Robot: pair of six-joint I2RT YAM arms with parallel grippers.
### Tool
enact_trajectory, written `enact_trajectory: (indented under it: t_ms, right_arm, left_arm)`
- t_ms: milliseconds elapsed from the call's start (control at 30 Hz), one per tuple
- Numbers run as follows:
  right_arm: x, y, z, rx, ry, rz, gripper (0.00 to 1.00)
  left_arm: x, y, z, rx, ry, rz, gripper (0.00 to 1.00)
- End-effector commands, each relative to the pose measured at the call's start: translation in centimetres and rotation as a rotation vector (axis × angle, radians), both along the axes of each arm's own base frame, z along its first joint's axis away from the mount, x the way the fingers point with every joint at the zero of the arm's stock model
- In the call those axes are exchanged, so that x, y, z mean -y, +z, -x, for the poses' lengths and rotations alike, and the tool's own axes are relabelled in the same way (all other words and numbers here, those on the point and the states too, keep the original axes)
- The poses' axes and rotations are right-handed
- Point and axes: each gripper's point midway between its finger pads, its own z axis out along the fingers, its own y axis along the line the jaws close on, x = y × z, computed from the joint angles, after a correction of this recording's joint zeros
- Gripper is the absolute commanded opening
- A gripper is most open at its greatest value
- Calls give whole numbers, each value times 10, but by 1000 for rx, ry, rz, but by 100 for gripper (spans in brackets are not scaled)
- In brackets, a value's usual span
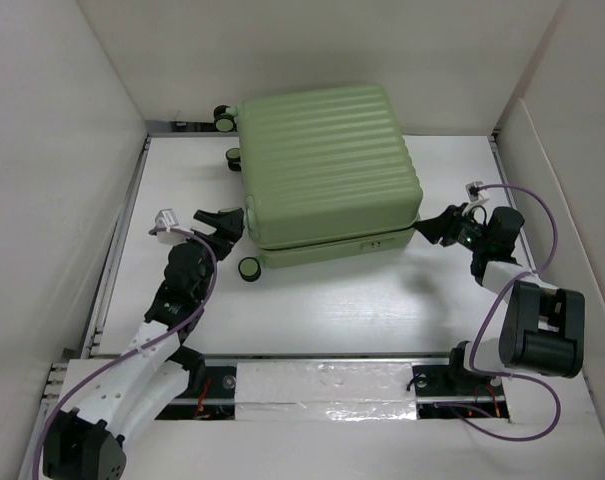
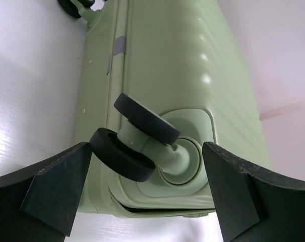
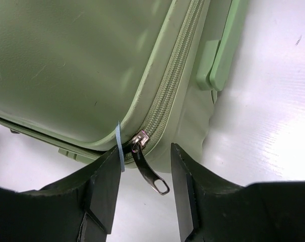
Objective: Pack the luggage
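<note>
Since the luggage (image 1: 327,170) is shut and lying flat on the table (image 1: 332,310), toward the far middle, both my arms are working its near corners.

My left gripper (image 1: 225,222) is up against the left side of the case. From the left wrist cam, the left gripper (image 2: 144,151) is spread wide, one finger on each side of a twin black caster (image 2: 142,136). Neither finger touches it as far as I can see. The wheel sticks out on its green stem from the corner socket.

My right gripper (image 1: 444,225) sits at the near right corner. In the right wrist cam, the right gripper (image 3: 144,154) has a narrower gap and the metal zipper pull (image 3: 151,174) dangles right in that gap. It's not pinched: there's daylight on both sides. A thin blue tie (image 3: 119,146) hangs just beside the slider, close to my left-hand finger. The zipper runs closed along the seam away from me.
</note>
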Motion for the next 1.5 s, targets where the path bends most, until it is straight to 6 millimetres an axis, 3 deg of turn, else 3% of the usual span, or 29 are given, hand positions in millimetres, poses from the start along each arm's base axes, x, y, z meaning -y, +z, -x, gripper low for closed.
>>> enact_trajectory:
  t_ms: [0,167,267,333,367,433,600,700,800,833,933,1033,1267,1367,1467]
  right_arm:
    - [-6,7,-1,18,15,-7,49]
    - [-7,3,-2,9,17,-24,43]
    - [-8,5,0,10,15,-26,39]
    - [-8,7,2,11,13,-24,45]
    - [-8,7,3,11,9,-24,55]
    - [-8,9,5,16,9,-25,61]
    - [-10,13,11,25,8,-29,61]
    - [-11,15,15,30,3,-34,58]
    - [-13,17,21,39,-2,-50,58]
    - [-9,21,21,54,-15,-52,58]
    - [0,24,25,57,-65,-54,62]
    - [3,28,26,69,-74,-52,62]
    - [1,17,20,32,-35,-91,56]
    - [11,11,14,21,-78,-78,56]
    - [10,17,8,46,-60,-81,56]
  left_arm:
    - [-3,21,-8,34,29,2,90]
    - [-3,2,-12,-3,33,-15,90]
    - [2,5,-15,28,11,-12,83]
    - [6,7,-19,38,0,-7,79]
    - [8,6,-19,38,-11,-7,78]
    - [11,7,-22,47,-23,-3,77]
    - [15,11,-26,76,-44,12,73]
    - [19,18,-27,105,-60,27,65]
    - [20,23,-27,125,-63,37,49]
    - [20,25,-26,137,-66,41,38]
    - [22,33,-24,157,-80,50,18]
    - [26,42,-19,179,-110,63,7]
    - [36,63,-5,218,-159,68,0]
    - [37,63,-3,212,-169,66,0]
    - [37,62,-1,208,-175,62,0]
